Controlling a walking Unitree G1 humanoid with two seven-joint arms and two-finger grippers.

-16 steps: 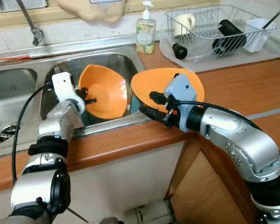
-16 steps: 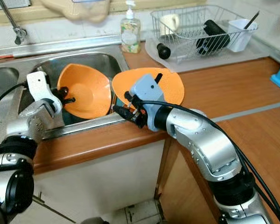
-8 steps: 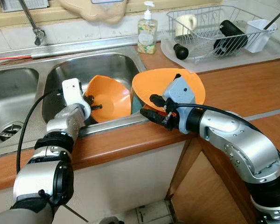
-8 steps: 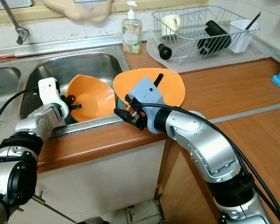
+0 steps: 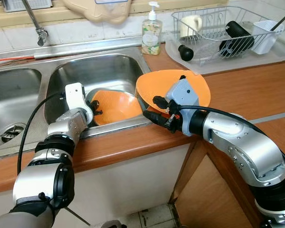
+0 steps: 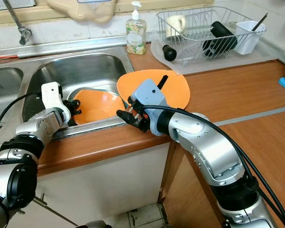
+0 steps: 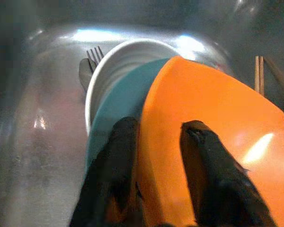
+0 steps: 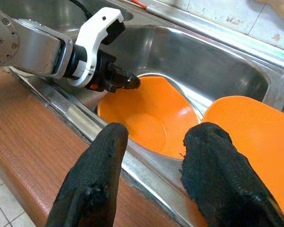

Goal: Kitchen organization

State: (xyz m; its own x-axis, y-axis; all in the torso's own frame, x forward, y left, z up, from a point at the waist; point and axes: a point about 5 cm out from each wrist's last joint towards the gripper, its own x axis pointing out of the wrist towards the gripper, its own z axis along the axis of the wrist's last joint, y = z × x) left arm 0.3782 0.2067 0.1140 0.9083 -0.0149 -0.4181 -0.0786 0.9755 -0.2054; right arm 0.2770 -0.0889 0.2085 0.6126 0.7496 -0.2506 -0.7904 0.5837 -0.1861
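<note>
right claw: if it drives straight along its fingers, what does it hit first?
Most likely the near steel rim of the sink, directly between and ahead of the right claw fingertips. If it clears that, next is the orange bowl the left claw has let go of inside the basin. Depth is unclear.

one orange bowl (image 5: 115, 105) lies tilted in the sink; another (image 5: 173, 85) (shallower) rests on the counter edge.

A soap bottle (image 5: 152, 30) stands behind the sink beside a tap (image 5: 34, 21) on the tiled wall
</note>
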